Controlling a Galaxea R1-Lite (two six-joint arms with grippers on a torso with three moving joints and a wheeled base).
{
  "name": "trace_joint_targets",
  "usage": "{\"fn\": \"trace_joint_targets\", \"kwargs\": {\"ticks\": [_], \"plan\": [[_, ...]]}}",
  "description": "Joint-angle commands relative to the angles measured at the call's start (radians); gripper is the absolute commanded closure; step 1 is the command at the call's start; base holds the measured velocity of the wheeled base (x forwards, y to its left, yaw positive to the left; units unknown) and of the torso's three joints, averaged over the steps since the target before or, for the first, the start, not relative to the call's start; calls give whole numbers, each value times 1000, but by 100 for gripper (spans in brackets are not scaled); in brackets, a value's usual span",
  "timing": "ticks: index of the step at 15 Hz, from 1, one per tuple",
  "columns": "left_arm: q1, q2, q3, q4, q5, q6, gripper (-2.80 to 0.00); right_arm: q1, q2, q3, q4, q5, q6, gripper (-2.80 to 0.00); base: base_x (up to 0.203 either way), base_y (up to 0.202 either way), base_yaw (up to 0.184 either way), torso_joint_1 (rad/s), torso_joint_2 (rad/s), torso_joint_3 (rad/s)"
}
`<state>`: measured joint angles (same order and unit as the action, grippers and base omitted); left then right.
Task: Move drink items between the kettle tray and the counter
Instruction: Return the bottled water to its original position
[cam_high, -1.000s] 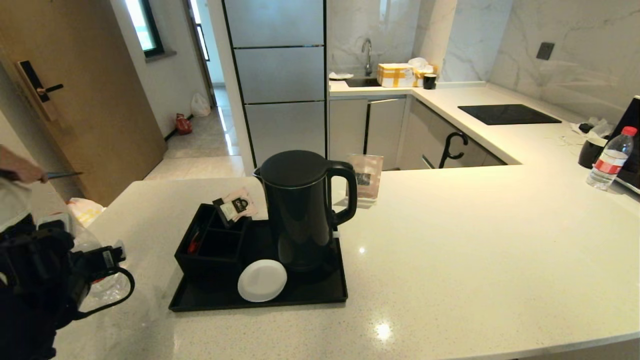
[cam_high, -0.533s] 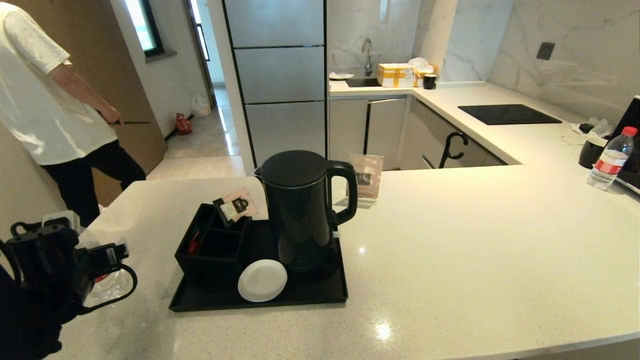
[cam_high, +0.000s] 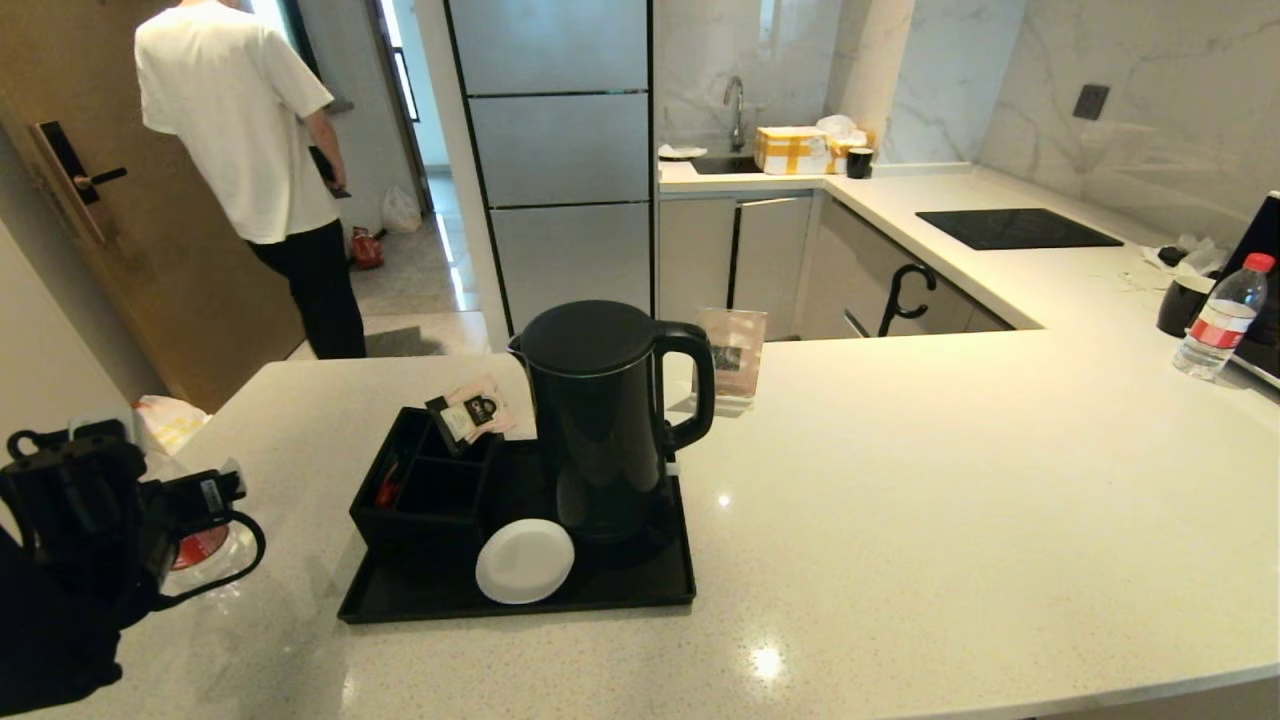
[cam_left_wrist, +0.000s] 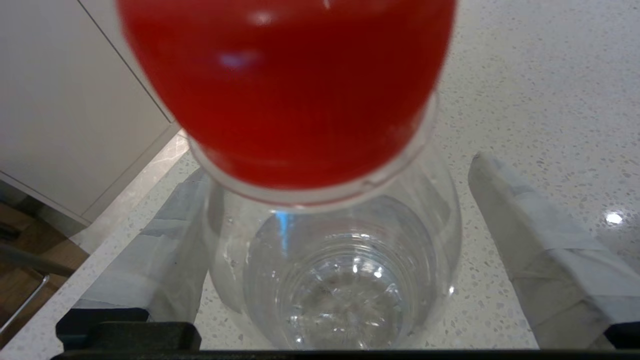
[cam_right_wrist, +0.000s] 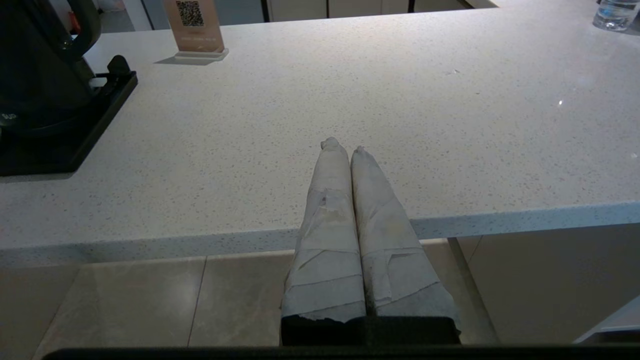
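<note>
Presently: left hand — fingers spread around a water bottle at the tabletop's left edge, unclamped. Kettle sits on tray; second bottle at far right edge. Right hand closed, empty — transfers seemingly pending.

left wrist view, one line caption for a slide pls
Left gripper open around an upright water bottle on the counter.

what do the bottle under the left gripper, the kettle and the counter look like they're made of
Water bottle: clear thin plastic, ribbed base seen through it, glossy red plastic cap. Electric kettle: matte black shell, probably plastic or coated metal. Counter: pale speckled stone or quartz, polished, showing lamp glints.
</note>
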<state>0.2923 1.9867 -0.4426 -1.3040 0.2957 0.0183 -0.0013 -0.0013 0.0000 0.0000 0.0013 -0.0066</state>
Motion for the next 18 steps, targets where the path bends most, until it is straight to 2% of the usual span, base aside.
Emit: {"fn": "trace_joint_targets", "kwargs": {"ticks": [1,7,11,15,17,18], "plan": [[1,9,-2,-9,2,0,0,0,1,2,0,0,0,0,0,0,0,0,0,0],[1,21,-13,-9,0,0,0,0,1,2,0,0,-1,0,0,0,0,0,0,0],[-1,-76,9,37,2,2,0,0,1,2,0,0,0,0,0,0,0,0,0,0],[-11,-419,-16,280,-6,-6,0,0,1,2,0,0,0,0,0,0,0,0,0,0],[-18,-484,-34,391,-11,-13,0,0,1,2,0,0,0,0,0,0,0,0,0,0],[-46,-509,-63,454,-21,-33,0,0,1,0,0,0,0,0,0,0,0,0,0,0]]}}
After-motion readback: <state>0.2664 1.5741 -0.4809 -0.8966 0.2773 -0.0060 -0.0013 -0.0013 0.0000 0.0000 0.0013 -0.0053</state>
